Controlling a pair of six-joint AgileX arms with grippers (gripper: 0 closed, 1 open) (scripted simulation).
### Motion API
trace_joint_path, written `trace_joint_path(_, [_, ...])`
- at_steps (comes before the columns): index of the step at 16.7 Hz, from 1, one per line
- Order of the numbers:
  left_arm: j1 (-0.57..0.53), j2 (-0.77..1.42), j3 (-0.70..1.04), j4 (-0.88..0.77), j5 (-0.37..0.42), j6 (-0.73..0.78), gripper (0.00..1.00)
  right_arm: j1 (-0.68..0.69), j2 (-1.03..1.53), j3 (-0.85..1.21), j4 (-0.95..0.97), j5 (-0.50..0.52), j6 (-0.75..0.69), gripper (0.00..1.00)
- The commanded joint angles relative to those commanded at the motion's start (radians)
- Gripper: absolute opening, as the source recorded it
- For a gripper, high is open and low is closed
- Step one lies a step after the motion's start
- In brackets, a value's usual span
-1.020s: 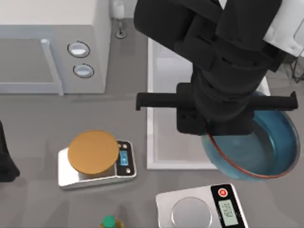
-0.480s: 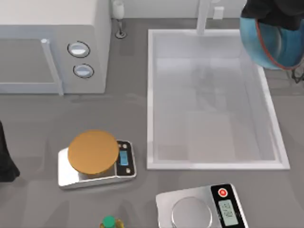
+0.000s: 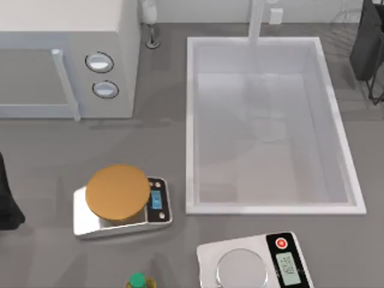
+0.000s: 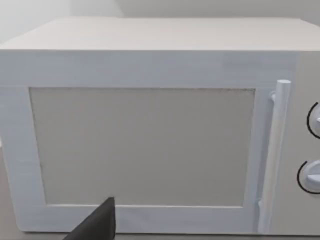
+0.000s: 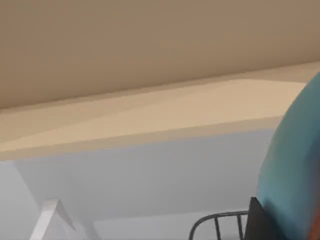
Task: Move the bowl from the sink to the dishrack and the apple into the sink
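Right wrist view, bowl [image 5: 295, 175] beside dishrack [image 5: 220, 220]

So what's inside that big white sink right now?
Nothing I can see: the sink shows a bare white floor under the faucet. The blue bowl is at the right gripper, near a wire rack. Nothing covers the basin.

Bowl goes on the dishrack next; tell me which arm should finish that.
Right. The right arm is at the table's far right edge beside the wire dishrack, and its wrist view shows the bowl close above a rack wire. The left arm sits parked at the left edge.
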Motion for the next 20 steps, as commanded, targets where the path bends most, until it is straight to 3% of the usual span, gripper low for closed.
trace_joint_path(5, [0.0, 0.0, 0.0, 0.0, 0.0, 0.0, 1.0, -0.186, -0.08, -0.095, 0.189, -0.08, -0.145, 0.0])
trace_joint_path(13, [0.0, 0.0, 0.0, 0.0, 0.0, 0.0, 1.0, -0.186, -0.051, -0.104, 0.226, -0.075, -0.148, 0.0])
trace_joint_path(20, [0.0, 0.0, 0.0, 0.0, 0.0, 0.0, 1.0, -0.145, 0.166, -0.236, 0.577, -0.031, -0.149, 0.0])
